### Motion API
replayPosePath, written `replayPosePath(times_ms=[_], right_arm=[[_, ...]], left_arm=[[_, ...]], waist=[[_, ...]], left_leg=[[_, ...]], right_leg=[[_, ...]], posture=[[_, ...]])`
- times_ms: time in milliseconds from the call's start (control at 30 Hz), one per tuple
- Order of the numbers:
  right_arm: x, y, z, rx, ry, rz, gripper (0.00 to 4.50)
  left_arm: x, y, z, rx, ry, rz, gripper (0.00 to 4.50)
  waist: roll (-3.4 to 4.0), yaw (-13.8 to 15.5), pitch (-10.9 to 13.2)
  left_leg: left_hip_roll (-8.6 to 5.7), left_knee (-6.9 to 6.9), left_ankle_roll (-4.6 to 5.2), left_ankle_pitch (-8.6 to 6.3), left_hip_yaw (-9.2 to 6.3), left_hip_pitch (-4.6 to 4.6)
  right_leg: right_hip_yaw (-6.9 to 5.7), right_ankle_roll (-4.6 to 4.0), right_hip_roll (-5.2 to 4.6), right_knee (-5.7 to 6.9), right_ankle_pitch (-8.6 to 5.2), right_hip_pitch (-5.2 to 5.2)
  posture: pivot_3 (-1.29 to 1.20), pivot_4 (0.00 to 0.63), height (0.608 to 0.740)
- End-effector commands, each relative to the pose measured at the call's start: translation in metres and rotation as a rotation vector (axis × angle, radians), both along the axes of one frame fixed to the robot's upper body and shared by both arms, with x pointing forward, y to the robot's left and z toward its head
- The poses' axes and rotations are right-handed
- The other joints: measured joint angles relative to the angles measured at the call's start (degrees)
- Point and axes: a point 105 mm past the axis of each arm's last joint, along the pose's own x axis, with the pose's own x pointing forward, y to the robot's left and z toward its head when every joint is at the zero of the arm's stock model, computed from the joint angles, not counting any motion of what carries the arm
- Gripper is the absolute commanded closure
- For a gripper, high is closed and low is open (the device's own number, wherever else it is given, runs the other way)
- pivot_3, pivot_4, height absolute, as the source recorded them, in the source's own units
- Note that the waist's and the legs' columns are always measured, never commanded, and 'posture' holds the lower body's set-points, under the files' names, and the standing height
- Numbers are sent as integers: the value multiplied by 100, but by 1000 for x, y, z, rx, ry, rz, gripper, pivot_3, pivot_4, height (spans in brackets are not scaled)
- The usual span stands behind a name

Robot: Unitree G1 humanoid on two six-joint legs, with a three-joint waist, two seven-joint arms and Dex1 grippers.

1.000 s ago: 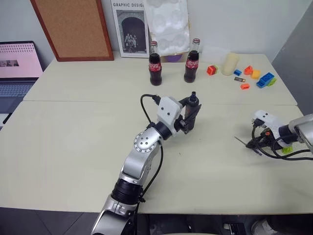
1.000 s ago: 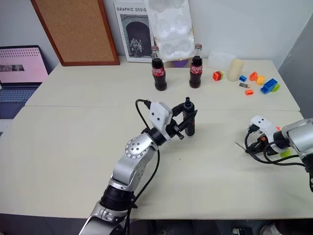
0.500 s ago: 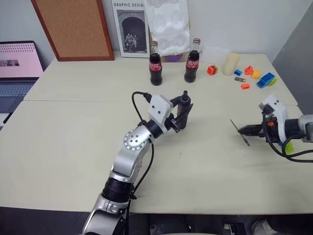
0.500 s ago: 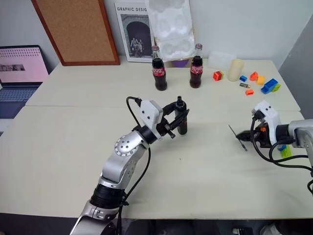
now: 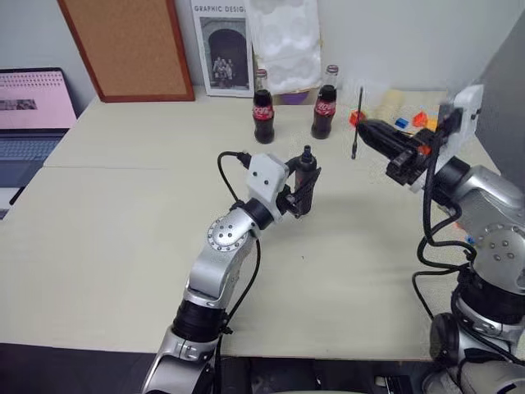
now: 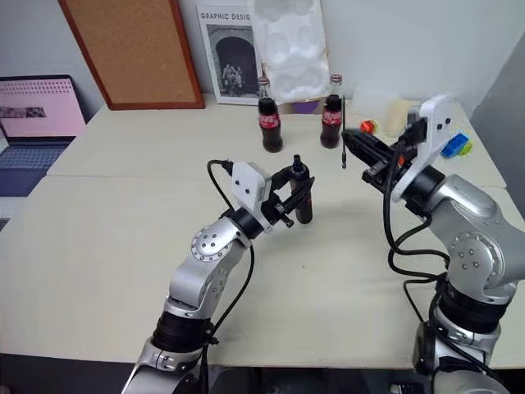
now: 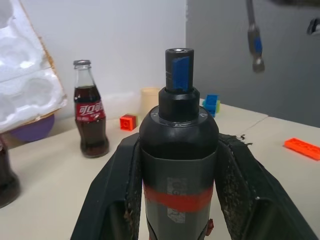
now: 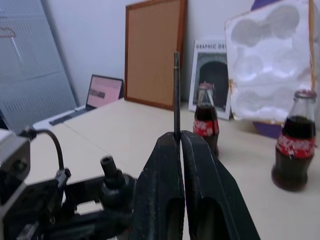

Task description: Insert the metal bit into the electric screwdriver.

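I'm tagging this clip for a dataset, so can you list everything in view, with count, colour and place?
electric screwdriver: one, black with a red band, upright in the left gripper.
metal bit: one, grey, thin, upright in the right gripper.
cola bottles: two, dark with red labels, at the back of the table.
toy blocks: several, orange, blue, green, back right.
cork board: one, brown, leaning on the wall.
poster: one, grey and white, beside the board.
foam tray: one, white, behind the bottles.
laptop: one, pink screen, far left.
table: cream.
left gripper: shut on the screwdriver.
right gripper: shut on the bit.
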Motion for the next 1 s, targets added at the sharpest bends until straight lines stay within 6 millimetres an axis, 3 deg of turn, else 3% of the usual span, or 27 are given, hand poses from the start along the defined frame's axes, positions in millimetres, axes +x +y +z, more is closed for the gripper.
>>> replayPosePath(times_ms=[33,267,633,1000], right_arm=[[-6,13,21,37,-126,25,4500],[-7,30,24,77,-183,95,4500],[-8,38,10,88,-195,109,4500],[-13,48,7,51,-217,46,4500]], left_arm=[[-14,-5,21,-38,-39,-77,2847],[-17,-4,28,2,-52,-112,2847],[-15,-5,3,78,-69,-60,2847],[-10,-2,1,70,-68,-21,2847]], waist=[[0,-4,0],[0,-16,0],[1,-18,1],[1,-19,0]], left_leg=[[1,-2,0,0,-1,0],[1,-2,0,0,-1,3],[1,-2,0,0,-1,6],[1,-3,0,0,-1,6]], right_leg=[[-2,0,0,1,0,-1],[-1,-1,0,7,0,-2],[0,-2,1,18,-2,-5],[0,-4,1,23,-3,-8]], posture=[[0,150,740],[0,150,740],[0,150,740],[0,150,740]])
